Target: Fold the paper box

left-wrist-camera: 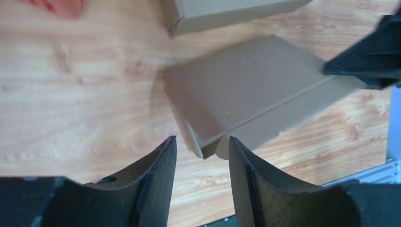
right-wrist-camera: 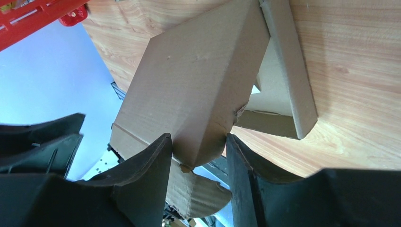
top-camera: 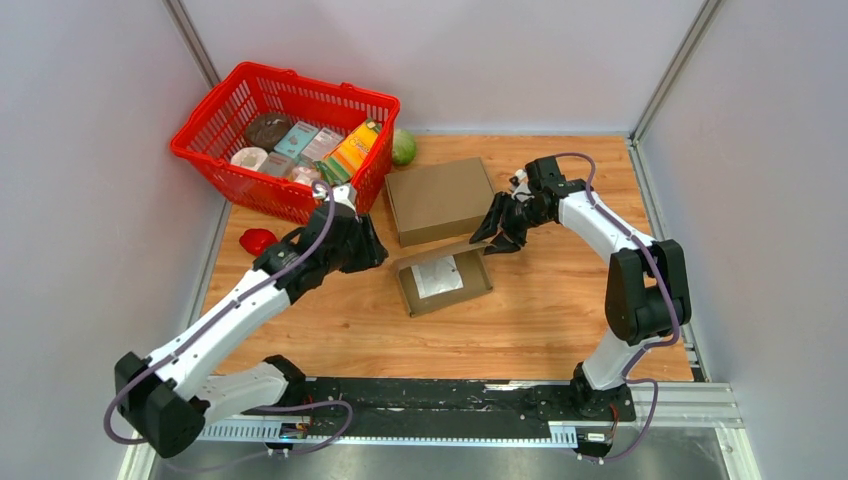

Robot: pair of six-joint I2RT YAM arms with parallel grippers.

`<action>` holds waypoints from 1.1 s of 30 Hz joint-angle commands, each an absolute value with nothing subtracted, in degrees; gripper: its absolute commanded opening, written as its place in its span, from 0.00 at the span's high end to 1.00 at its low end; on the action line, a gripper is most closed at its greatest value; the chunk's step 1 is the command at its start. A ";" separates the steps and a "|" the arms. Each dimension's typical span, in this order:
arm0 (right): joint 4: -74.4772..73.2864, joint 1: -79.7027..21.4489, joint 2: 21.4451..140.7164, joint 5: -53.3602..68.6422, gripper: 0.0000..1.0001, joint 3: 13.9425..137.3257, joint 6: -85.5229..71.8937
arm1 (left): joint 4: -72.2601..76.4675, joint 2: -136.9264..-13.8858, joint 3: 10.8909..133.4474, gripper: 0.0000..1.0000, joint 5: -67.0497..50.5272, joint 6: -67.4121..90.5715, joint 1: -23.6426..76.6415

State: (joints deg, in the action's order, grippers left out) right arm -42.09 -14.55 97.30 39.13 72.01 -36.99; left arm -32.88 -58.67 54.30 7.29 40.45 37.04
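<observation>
Overhead: spot paper box [top-camera: 440, 200] lying open on table [top-camera: 560, 310], just right of red basket [top-camera: 255, 190], flanked by left end effector [top-camera: 377, 250] and right end effector [top-camera: 493, 236].

Left wrist: stands open, box corner between the fingertips, ungripped.

Right wrist: appears part open around a folded flap [right-wrist-camera: 198, 80].

Could crease or tear that flap by pulling while the far side goes unheld. Could shove the box toward the basket by closing off-corner.

Table [top-camera: 540, 320]: basket [top-camera: 250, 190] back left, packets [top-camera: 352, 148] inside. Round item [top-camera: 403, 147] just right of the basket; small object [top-camera: 258, 240] in front of it. Paper box [top-camera: 440, 200] mid-table, its tray [top-camera: 450, 300] in front, slip [top-camera: 437, 276] inside. Left hand [top-camera: 375, 250] left of the tray, right hand [top-camera: 495, 235] at the box's right edge.
</observation>
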 commanded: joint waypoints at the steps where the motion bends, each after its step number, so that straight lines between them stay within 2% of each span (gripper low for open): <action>1: -41.13 -14.77 94.57 40.17 0.51 72.68 -32.53 | -38.95 -64.24 56.16 0.48 1.42 52.90 34.46; 12: -45.70 -14.94 98.00 36.92 0.47 78.57 -23.48 | -35.34 -77.16 59.94 0.51 -2.37 50.71 33.84; 18: -46.58 -15.03 98.79 33.32 0.44 80.68 -21.27 | -33.05 -78.31 60.11 0.51 -2.37 50.19 33.75; 33: -47.64 -17.49 101.60 31.90 0.46 81.56 -19.78 | -34.36 -82.71 60.56 0.52 -6.77 55.98 33.84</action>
